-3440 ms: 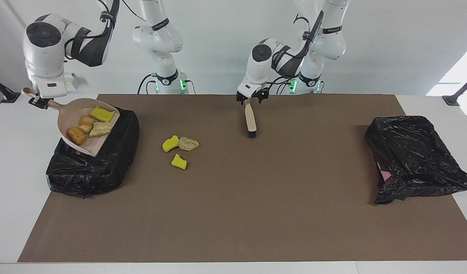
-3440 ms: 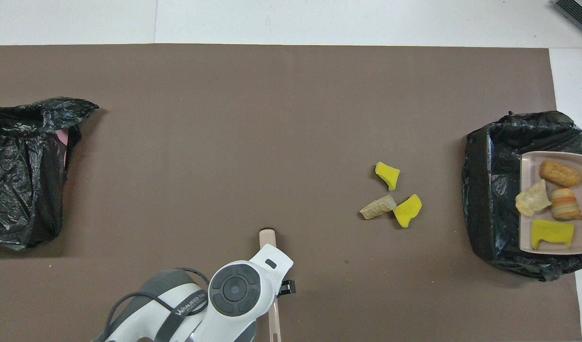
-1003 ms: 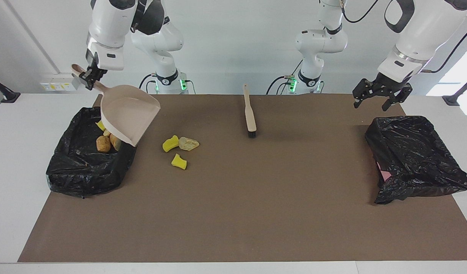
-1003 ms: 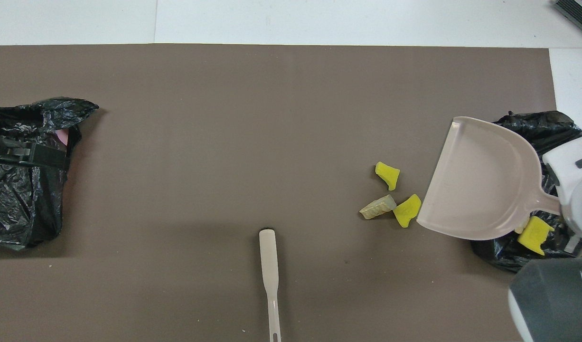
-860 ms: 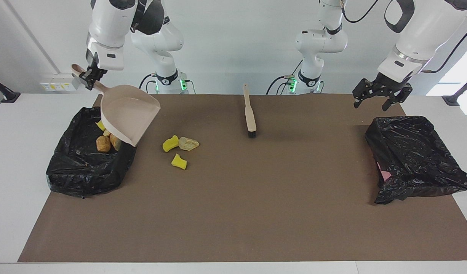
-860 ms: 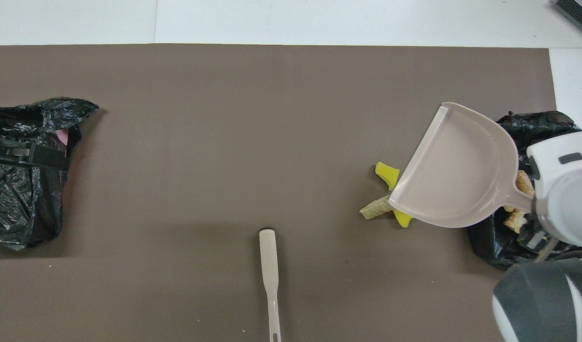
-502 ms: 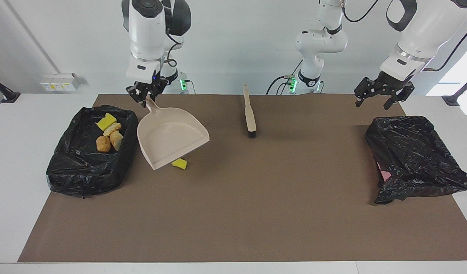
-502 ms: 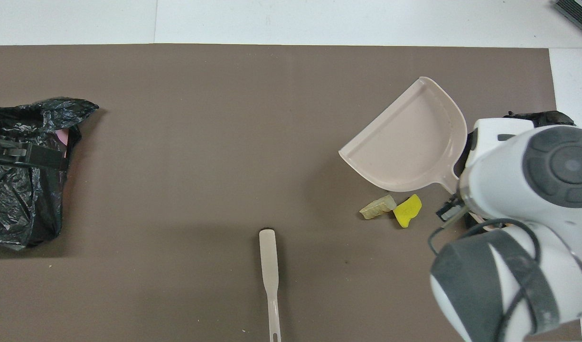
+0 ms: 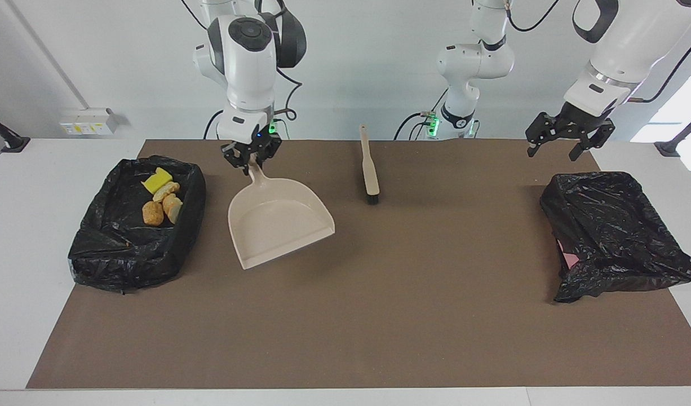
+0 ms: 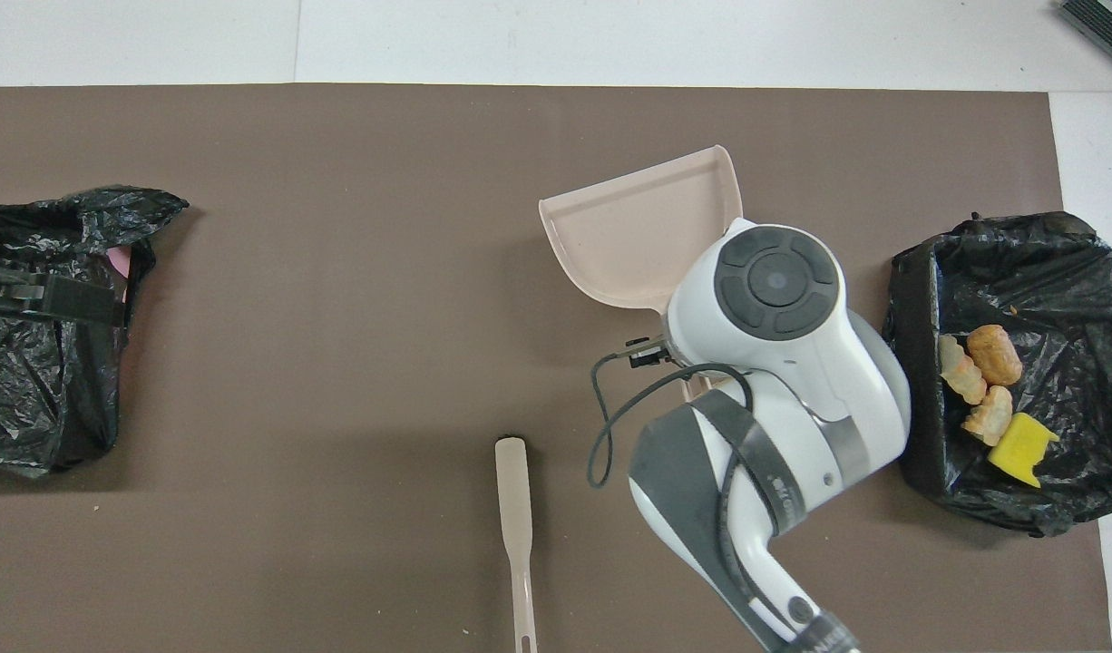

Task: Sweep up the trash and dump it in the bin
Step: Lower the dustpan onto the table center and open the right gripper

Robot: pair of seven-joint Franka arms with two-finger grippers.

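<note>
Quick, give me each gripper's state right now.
Left gripper: open, empty, over the table beside a black bin bag.
Right gripper: shut on the dustpan handle.

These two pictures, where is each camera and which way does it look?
Facing view: high across the table, looking back at both arms' bases; the right gripper holds the dustpan, the left gripper waits open over the table by one bin.
Overhead view: above the robots' end, looking steeply down; the right arm's wrist covers the pan's handle, and the left gripper shows at the edge.
Shared: dustpan, brush, and the bin holding trash, turned half round.
</note>
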